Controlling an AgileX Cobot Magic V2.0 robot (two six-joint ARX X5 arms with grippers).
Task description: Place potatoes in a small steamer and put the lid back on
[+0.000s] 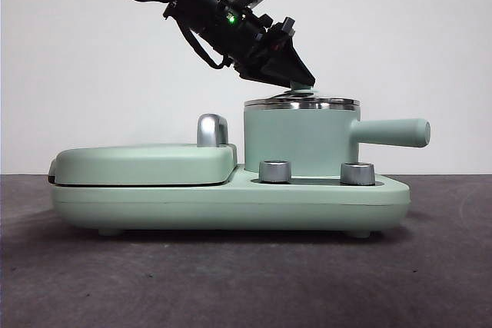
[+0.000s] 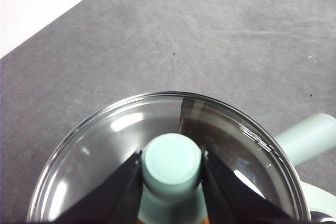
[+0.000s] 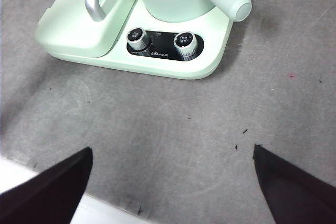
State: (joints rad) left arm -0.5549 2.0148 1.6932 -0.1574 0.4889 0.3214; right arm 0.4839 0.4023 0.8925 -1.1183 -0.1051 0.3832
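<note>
Closest up, the knob [image 2: 171, 162] sits pinched in the left gripper [image 2: 171, 169] jaws, lid [image 2: 105, 145] resting on the steamer [image 1: 300, 144]. Keep it level, centred, then let go. Right gripper [image 3: 173, 182] waits wide open above the desk [image 3: 173, 124]. Potato isn't visible.

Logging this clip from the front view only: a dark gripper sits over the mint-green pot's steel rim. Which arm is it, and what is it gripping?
Observer: The left gripper; its jaws clamp the small mint-green knob of the round clear glass lid.
Operator: Where is the other arm?
Observer: The right gripper waits with jaws spread, above bare grey tabletop in front of the appliance's two steel dials.
Operator: Any potato visible?
Observer: None clearly in any view; the glass shows mostly reflections.
</note>
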